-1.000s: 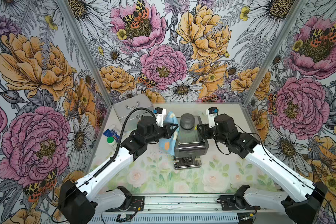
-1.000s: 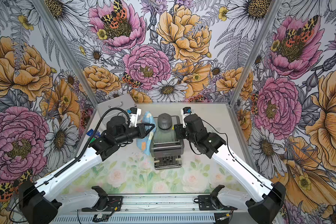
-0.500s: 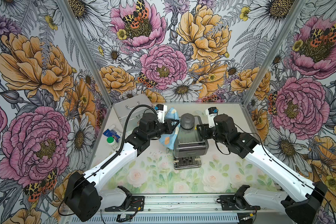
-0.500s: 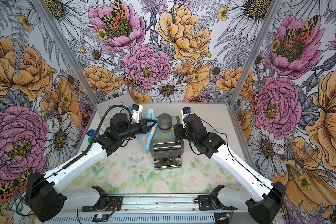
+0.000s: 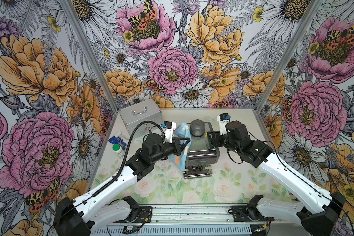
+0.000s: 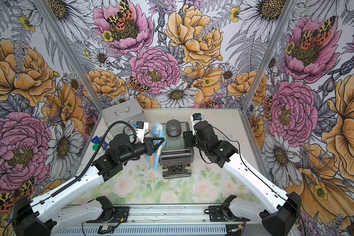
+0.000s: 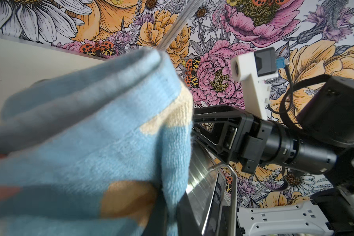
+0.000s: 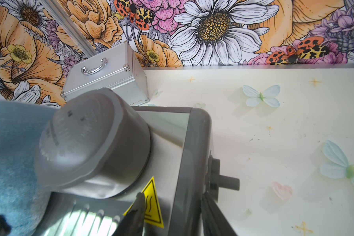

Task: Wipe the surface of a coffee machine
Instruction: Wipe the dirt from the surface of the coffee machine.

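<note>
Right wrist: coffee machine [image 8: 194, 143] dark-grey, brushed steel, domed knob [image 8: 90, 143].

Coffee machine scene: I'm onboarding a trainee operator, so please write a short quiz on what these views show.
1. True or false: the left gripper is shut on the light-blue terry cloth with cream and orange patches.
2. What stands behind the boxy dark-grey and steel coffee machine, toward the robot's left? A. silver aluminium case with a handle B. red kettle C. wooden bowl
3. Fill in: the yellow triangular warning sticker lies beside the machine's grey domed ____.
Key: 1 true; 2 A; 3 knob.
</note>
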Motion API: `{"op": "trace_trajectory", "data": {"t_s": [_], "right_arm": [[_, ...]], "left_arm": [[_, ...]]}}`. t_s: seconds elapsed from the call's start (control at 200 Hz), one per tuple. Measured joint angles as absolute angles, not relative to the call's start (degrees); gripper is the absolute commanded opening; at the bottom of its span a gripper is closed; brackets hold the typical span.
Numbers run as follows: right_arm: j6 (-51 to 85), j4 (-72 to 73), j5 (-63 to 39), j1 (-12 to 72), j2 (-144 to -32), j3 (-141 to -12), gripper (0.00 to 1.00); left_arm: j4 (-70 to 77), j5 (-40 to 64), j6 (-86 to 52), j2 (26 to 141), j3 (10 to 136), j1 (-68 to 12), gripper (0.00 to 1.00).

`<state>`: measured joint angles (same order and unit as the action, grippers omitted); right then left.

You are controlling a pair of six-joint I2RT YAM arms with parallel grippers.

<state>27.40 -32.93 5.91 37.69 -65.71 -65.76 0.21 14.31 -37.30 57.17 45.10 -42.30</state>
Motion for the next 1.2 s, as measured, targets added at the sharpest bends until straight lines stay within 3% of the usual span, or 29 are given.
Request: {"op": "trace_trajectory", "data": {"t_s": [0.195,0.38,0.765,0.956,1.201], "right_arm": [[27.42,-32.75,5.93,37.80,-65.60,-65.56,0.45],[27.42,-32.73,5.96,37.80,-65.63,-65.56,0.45],[27.55,-32.88,5.93,37.80,-65.78,-65.76,0.45],[27.51,-33.87,6.02,37.85,-66.43,-66.65,0.44],[27.40,-35.05,6.17,37.85,-66.92,-67.59,0.45]], "left_arm": [[-0.86,11.49,-39.79,49.36,39.42,-43.99,0.00],[-1.65,9.47,-40.14,49.28,39.16,-43.99,0.00],[0.10,11.29,-40.12,64.31,41.52,-32.64,0.00],[-2.98,14.35,-38.74,71.92,44.18,-30.81,0.00],[-4.10,15.99,-37.34,72.20,45.54,-30.13,0.00]]}}
